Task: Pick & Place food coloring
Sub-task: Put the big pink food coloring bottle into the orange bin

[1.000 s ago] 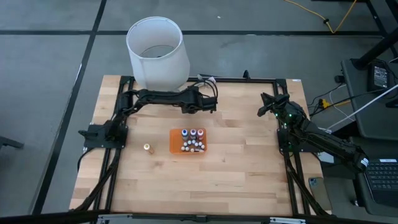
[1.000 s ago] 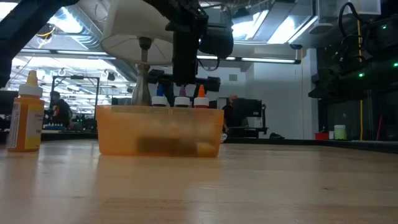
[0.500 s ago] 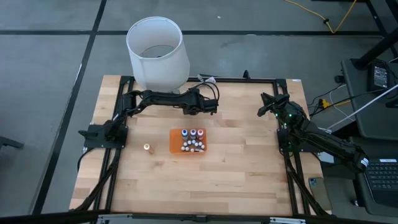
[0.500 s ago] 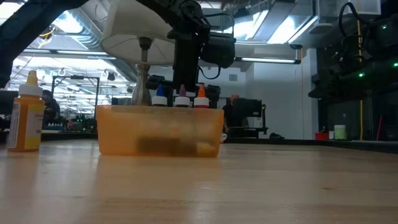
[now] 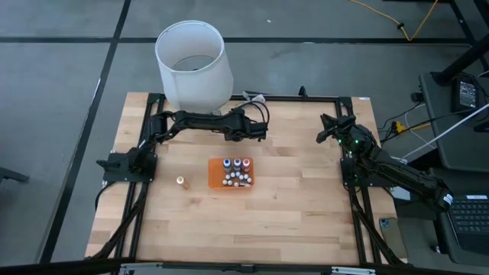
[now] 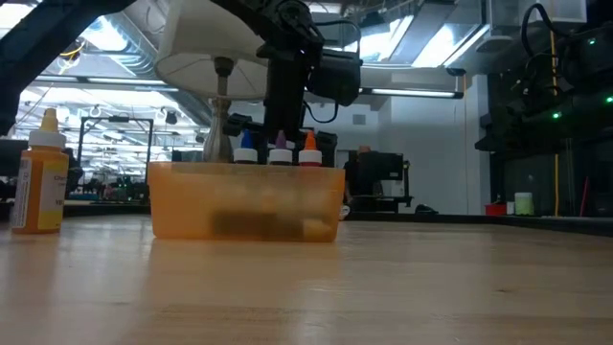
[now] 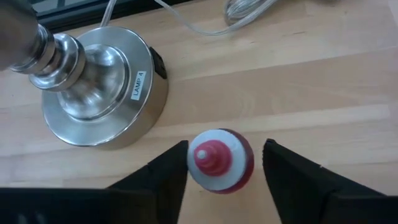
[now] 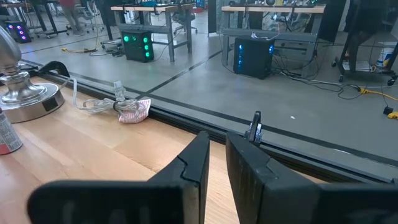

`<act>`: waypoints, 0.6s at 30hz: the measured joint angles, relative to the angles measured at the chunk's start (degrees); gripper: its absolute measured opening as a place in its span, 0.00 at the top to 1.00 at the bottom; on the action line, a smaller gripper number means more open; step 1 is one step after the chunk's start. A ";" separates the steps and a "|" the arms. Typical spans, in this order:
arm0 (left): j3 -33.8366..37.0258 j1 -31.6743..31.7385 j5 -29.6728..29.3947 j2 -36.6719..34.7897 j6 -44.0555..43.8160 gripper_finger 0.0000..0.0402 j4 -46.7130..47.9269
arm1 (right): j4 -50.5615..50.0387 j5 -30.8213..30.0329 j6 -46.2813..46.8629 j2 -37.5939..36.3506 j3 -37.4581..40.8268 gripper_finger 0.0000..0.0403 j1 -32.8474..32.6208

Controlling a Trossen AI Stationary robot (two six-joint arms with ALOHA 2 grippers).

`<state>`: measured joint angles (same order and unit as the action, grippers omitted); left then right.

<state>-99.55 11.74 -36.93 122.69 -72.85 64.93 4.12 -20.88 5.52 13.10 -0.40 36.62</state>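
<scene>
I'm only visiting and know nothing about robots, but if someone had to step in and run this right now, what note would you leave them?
Left gripper: open, fingers either side of a red-bodied, white-capped bottle standing near the lamp base; not gripped yet.
Right gripper: nearly shut, empty, parked at the table's right edge.
Done: several bottles sit in the orange tray.
Left: the red bottle, plus one orange bottle standing beside the tray.

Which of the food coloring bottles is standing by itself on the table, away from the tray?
The yellow-orange bottle stands alone on the bare wood beside the orange tray; the other bottles seen from above sit inside the tray.
</scene>
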 joint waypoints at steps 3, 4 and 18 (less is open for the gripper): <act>0.00 -0.23 -0.02 -0.02 0.08 0.59 0.00 | 0.01 0.00 0.00 0.00 0.00 0.86 0.00; 0.00 -0.38 -0.36 -0.06 0.09 0.61 -0.08 | 0.00 0.00 0.00 -0.02 0.00 0.86 0.01; -0.58 -2.31 1.52 -0.26 2.55 0.67 0.66 | 0.02 0.00 0.00 -0.02 0.00 0.86 0.00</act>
<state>-100.13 9.43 -35.40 122.43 -70.30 65.59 4.14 -20.88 5.52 13.08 -0.40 36.62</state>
